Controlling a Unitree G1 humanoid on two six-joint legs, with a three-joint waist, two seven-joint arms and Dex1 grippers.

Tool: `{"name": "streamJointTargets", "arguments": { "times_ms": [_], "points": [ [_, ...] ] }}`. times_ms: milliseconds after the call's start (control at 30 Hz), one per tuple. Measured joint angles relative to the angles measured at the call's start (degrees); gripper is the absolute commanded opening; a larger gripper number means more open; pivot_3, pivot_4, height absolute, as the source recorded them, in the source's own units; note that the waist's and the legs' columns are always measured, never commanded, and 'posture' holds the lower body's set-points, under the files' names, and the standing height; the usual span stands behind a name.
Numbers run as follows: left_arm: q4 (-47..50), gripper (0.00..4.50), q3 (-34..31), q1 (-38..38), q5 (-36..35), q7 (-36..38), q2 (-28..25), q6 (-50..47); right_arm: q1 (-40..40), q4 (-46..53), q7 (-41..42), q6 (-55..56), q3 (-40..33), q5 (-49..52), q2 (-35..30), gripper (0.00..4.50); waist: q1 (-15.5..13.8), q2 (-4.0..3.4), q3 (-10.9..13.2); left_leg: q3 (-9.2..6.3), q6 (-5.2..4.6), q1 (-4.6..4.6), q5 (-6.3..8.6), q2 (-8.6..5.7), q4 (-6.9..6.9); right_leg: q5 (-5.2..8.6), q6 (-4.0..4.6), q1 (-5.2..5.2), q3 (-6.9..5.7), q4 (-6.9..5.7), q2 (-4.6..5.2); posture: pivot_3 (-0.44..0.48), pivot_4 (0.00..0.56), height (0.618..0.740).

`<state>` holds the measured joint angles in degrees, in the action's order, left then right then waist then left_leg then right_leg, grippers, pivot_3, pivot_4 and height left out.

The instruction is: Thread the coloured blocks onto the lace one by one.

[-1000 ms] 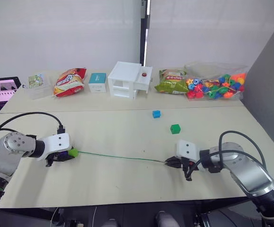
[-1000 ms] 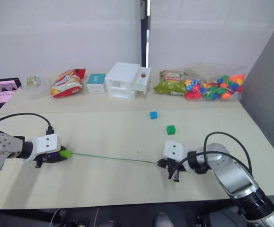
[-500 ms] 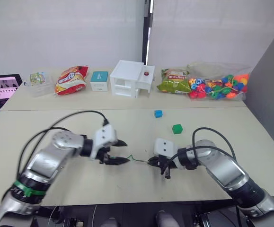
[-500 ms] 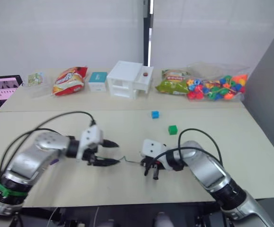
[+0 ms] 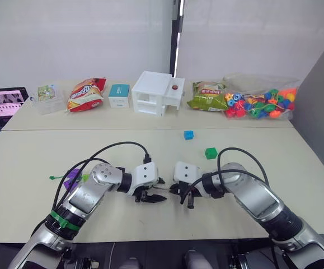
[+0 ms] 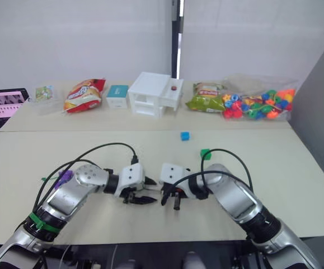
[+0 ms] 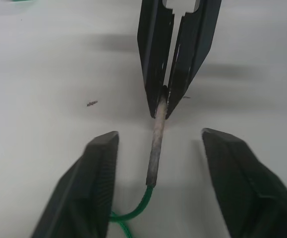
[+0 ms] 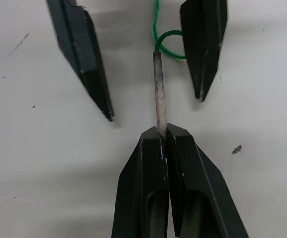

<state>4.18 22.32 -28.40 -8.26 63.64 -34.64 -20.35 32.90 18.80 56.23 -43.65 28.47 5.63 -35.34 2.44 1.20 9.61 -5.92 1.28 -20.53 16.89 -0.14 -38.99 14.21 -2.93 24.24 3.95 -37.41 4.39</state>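
Both arms have closed in mid-desk (image 5: pixel 27 162). Right gripper (image 8: pixel 162 133) pinches the lace (image 7: pixel 155 144) tip; left gripper (image 7: pixel 155 148) gapes around it. Blue block (image 5: pixel 188 134) and green block (image 5: pixel 210 152) lie unthreaded.

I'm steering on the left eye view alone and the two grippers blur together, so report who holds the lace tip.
Observer: The right gripper is shut on the stiff tip of the lace.
Operator: Give me the left gripper.
Observer: The left gripper is open, one finger on each side of the tip, touching neither.
Operator: Tell me the cord's path.
Observer: It curls in a small green loop just behind the tip.
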Motion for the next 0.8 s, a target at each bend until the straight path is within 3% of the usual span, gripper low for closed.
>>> {"name": "streamJointTargets", "arguments": {
  "times_ms": [133,200,700,800],
  "points": [
    [-1.11,0.41,-0.01,-0.11,0.39,0.25,0.52,0.61,0.0,0.49,0.01,-0.26,-0.01,0.18,-0.02,0.0,0.0,0.0,0.0,0.0,0.0,0.0,0.0,0.0,0.0,0.0,0.0,0.0,0.0,0.0,0.0,0.0,0.15,0.74],
    [-1.53,0.03,-0.01,-0.19,0.39,0.69,0.56,0.63,0.0,0.59,-0.04,-0.26,-0.05,0.15,-0.07,0.0,0.0,0.0,0.0,-0.01,0.0,0.0,0.0,0.0,0.0,0.0,0.0,0.0,0.0,0.0,0.0,0.0,0.15,0.74],
    [-1.82,0.03,-0.03,-0.85,-0.26,1.74,0.91,-0.09,-0.6,1.91,-0.03,0.18,-0.14,0.2,-1.2,0.0,0.0,0.0,0.0,-0.01,0.0,0.0,0.0,0.0,0.0,0.0,0.0,0.0,0.0,0.0,0.0,0.0,0.15,0.74],
    [-1.35,0.0,-0.08,-1.11,-0.36,2.11,0.57,-1.34,-2.78,2.91,-1.64,-0.85,-1.98,0.74,-0.55,0.97,-0.01,0.0,0.0,-0.02,0.0,-0.01,0.0,0.0,0.0,0.0,0.0,0.01,-0.01,-0.01,-0.01,0.0,0.15,0.74]
  ]
}}
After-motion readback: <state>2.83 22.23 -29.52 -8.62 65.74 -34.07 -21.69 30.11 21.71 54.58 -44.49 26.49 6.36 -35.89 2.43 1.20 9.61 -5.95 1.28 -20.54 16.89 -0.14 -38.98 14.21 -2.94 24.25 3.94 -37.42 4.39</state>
